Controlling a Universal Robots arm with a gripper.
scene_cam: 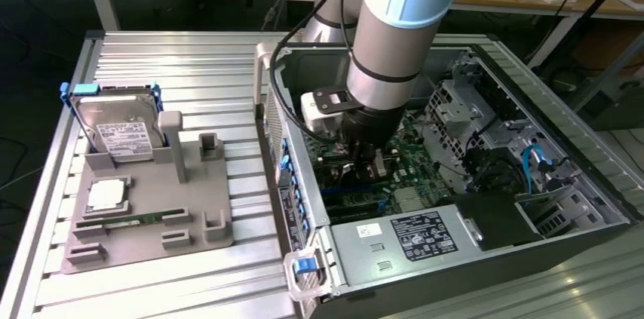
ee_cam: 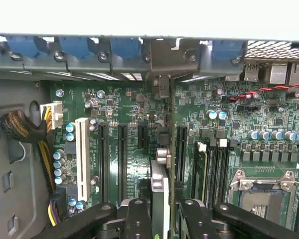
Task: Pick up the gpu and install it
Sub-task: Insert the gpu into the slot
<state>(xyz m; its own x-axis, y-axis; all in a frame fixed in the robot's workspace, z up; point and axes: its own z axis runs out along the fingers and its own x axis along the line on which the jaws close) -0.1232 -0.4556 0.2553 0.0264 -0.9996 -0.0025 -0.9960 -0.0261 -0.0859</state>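
Down inside the computer case (scene_cam: 483, 274) sat my end effector (ee_cam: 164, 221), and it was closed on the gpu (ee_cam: 160, 186). Two black fingers (ee_cam: 139, 219) pinched the thin card from both sides, with just a narrow gap between them for the card. In the wrist view the gpu stood on its edge over the green board (ee_cam: 124, 99), in line with the long black slots (ee_cam: 122, 154). Whether it was pushed all the way into a slot, I could not tell. A white slot (ee_cam: 82, 159) lay a little way off to one side. Blue clips (ee_cam: 74, 47) ran along the case wall past the far end of the card. On the table (scene_cam: 181, 55), to the exterior view's left of the case, a gray holder (scene_cam: 151, 221) carried a hard drive (scene_cam: 121, 127) and a green memory stick (scene_cam: 131, 221).
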